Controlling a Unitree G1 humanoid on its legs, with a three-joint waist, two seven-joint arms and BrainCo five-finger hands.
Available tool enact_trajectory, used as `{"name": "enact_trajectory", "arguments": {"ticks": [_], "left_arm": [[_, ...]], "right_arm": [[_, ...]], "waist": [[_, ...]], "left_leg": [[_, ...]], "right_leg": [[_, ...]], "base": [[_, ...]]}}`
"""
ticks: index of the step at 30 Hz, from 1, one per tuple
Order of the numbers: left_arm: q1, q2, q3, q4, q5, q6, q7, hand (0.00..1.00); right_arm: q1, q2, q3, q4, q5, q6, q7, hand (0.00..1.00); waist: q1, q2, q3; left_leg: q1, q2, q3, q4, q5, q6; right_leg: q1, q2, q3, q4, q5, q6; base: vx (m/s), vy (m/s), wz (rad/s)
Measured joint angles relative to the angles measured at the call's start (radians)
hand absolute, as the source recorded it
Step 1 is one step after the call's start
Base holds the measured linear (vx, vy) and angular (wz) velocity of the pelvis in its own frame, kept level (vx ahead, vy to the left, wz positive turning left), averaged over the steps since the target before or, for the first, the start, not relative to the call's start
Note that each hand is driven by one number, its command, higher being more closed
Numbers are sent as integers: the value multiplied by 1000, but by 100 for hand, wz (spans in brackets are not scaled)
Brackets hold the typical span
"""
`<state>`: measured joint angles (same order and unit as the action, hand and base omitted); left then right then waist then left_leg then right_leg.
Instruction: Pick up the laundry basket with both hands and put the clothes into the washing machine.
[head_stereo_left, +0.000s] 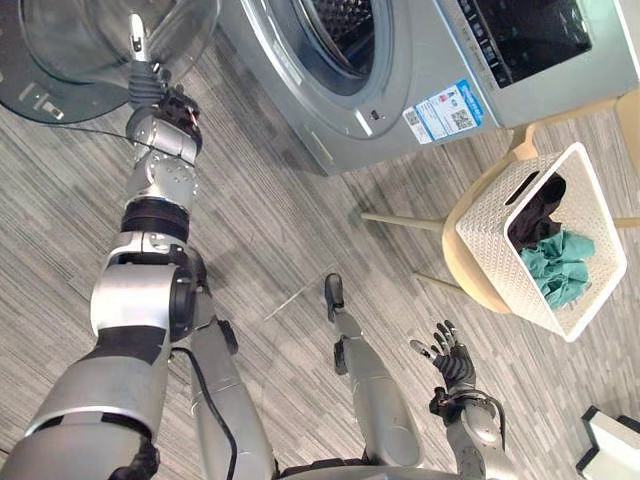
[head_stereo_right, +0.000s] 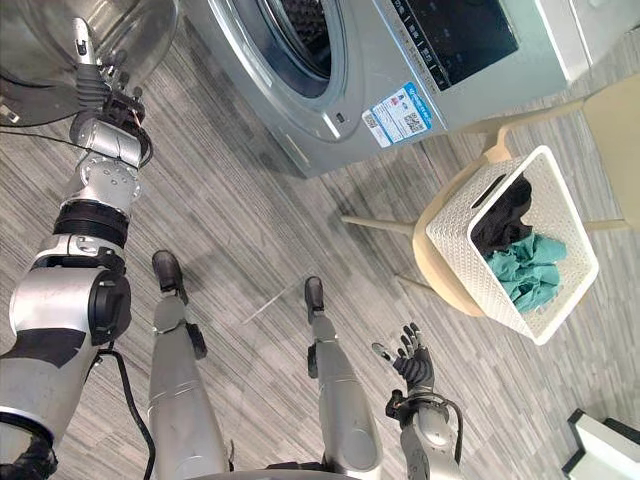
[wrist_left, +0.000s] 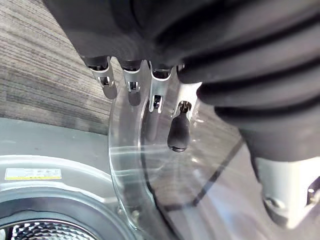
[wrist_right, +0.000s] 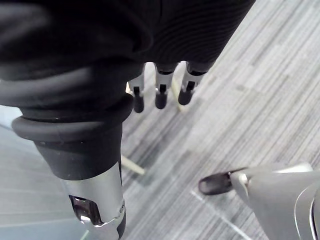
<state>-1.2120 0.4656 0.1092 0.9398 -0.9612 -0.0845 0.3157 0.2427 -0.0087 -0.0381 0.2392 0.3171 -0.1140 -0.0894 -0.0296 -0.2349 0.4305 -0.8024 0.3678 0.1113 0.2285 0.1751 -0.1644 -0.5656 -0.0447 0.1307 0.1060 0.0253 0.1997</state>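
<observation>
Laundry basket (head_stereo_left: 485, 240) lies well apart from both hands, and neither holds anything. The right hand (head_stereo_left: 452, 358) hangs low over the floor, palm down, fingers spread and relaxed. Outward from it, ahead and to its right, the white woven basket rests tilted on a pale chair (head_stereo_left: 466, 278), with teal and dark clothes (head_stereo_left: 560, 265) inside. One handle slot shows on the wall turned toward the washing machine (head_stereo_left: 290, 110). The left hand (head_stereo_left: 148, 82) is far across, fingers straight at the swung-open glass door (head_stereo_left: 60, 50); whether it touches the door is unclear. The right hand is clearly nearer, so the left arm probably needs to cross over before any two-handed lift.
</observation>
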Motion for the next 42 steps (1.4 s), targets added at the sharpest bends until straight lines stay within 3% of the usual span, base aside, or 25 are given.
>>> {"name": "enact_trajectory", "arguments": {"ticks": [2, 10, 13, 15, 18, 19, 22, 24, 27, 30, 33, 36, 39, 42], "left_arm": [[-14, 8, 45, -29, -23, -4, 35, 0], [-25, 42, 148, -119, -30, -97, 42, 0], [125, 9, 173, -177, -27, -113, 34, 0], [241, -35, 182, -182, -27, -117, 33, 0], [521, -220, 177, -182, -8, -98, 4, 0], [648, -317, 173, -178, 53, -83, -18, 0], [829, -426, 164, -110, 142, -64, -56, 0], [933, -479, 165, -55, 213, -53, -100, 0], [1042, -494, 164, 8, 444, -31, -155, 0], [1153, -488, 230, 62, 667, -21, -202, 0], [1225, -478, 320, 125, 802, 20, -208, 0], [1266, -482, 378, 130, 833, 37, -213, 0], [1276, -480, 386, 127, 809, 36, -230, 0], [1276, -478, 383, 101, 775, 35, -232, 0]], "right_arm": [[1, 0, 6, 1, 31, -3, 0, 0], [68, 0, 38, 12, 35, -13, 6, 0], [37, -1, 38, 56, 34, -9, 5, 0], [1, -2, 35, 104, 33, 1, 1, 0], [-71, -2, 6, 195, 25, 24, -3, 0], [-102, -2, -16, 231, 24, 38, -4, 0], [-139, -3, -51, 296, 23, 47, -9, 0], [-148, -5, -83, 361, 6, 51, -16, 0], [-170, -8, -106, 499, -17, 68, -14, 0], [-167, -3, -133, 607, -54, 77, 2, 0], [-168, 6, -167, 684, -94, 81, 20, 0], [-170, 3, -221, 738, -132, 88, 42, 0], [-175, 2, -237, 774, -165, 96, 52, 0], [-198, 5, -227, 803, -173, 102, 56, 0]], "waist": [[1, 0, 13], [29, 22, 32], [47, 37, 43], [50, 40, 44], [71, 58, 51], [74, 70, 48], [79, 89, 41], [100, 118, 3], [102, 173, -94], [101, 201, -203], [99, 219, -257], [99, 226, -297], [100, 218, -311], [96, 205, -306]], "left_leg": [[-6, 4, -2, 8, -11, 0], [-22, 13, -24, 55, -23, -4], [20, 10, -18, 63, -37, 3], [54, 5, -11, 69, -50, 2], [140, -27, 2, 65, -79, 14], [181, -49, 3, 58, -81, 19], [263, -83, 6, 45, -88, 28], [308, -103, 13, 30, -95, 31], [420, -127, 43, -11, -85, 41], [530, -148, 54, -92, -72, 29], [656, -158, 55, -215, -25, 17], [727, -152, 30, -290, 18, 6], [731, -146, 9, -251, 18, 5], [653, -142, 4, -58, -10, 49]], "right_leg": [[0, 1, -2, -3, 0, 0], [9, 8, -51, 17, -1, 0], [45, 5, -52, 36, -17, -5], [65, -4, -51, 62, -38, -9], [121, -31, -56, 125, -98, -13], [151, -51, -64, 152, -124, -13], [220, -83, -76, 188, -165, -10], [257, -104, -83, 203, -189, -8], [368, -142, -123, 201, -218, -8], [460, -160, -144, 159, -222, -10], [538, -159, -164, 136, -239, -18], [598, -143, -198, 139, -260, -27], [639, -136, -221, 137, -270, -33], [674, -136, -244, 147, -294, -53]], "base": [[49, 6, -5], [41, -1, 4], [23, 11, 9], [0, 8, 15], [6, -1, 32], [37, -8, 47], [51, -12, 40], [73, -21, 37], [83, -33, 40], [105, -55, 12], [61, -67, 12], [33, -85, 29], [20, -63, 25], [-58, -55, 30]]}}
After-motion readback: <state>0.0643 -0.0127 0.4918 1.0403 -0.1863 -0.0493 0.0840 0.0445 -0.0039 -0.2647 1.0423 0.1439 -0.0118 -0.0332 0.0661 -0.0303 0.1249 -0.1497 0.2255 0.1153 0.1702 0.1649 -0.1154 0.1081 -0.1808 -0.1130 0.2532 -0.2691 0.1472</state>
